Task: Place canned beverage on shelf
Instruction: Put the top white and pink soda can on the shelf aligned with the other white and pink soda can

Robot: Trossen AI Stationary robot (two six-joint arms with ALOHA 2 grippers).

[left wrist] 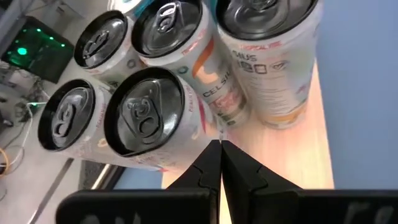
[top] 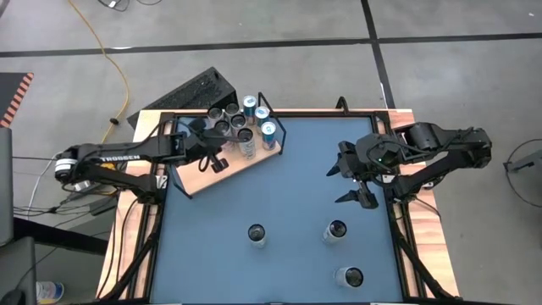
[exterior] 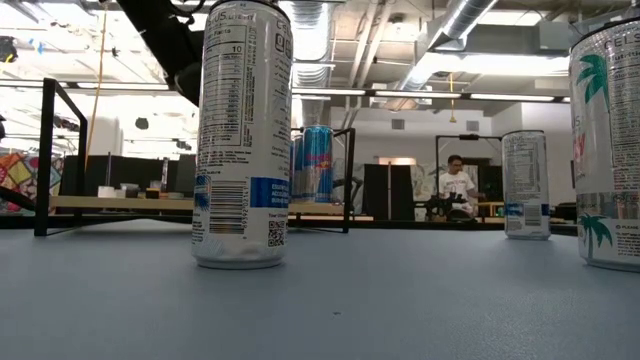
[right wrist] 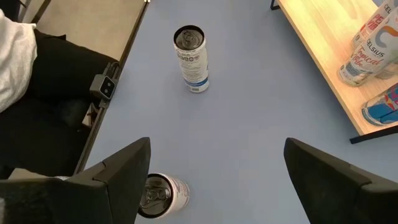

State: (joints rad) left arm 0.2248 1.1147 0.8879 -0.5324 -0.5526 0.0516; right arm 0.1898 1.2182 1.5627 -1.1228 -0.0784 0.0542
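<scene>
The shelf (top: 203, 174), a pale-wood board with a black wire frame, lies slantwise at the table's far left. Several cans (top: 239, 121) stand upright on its far end. My left gripper (top: 223, 163) hovers shut over the board just short of these cans; in the left wrist view its tips (left wrist: 220, 155) point at the nearest can (left wrist: 146, 118) and hold nothing. My right gripper (top: 345, 182) hangs open above the table's right side, empty (right wrist: 216, 149). Three more cans stand on the blue top (top: 257, 235), (top: 335, 230), (top: 349, 277).
In the low view a tall white can (exterior: 240, 135) stands close, with another (exterior: 525, 185) farther right and a third (exterior: 608, 145) at the picture's edge. The shelf's wire frame (exterior: 50, 155) rises at the left. A person (exterior: 455, 185) sits far behind the table.
</scene>
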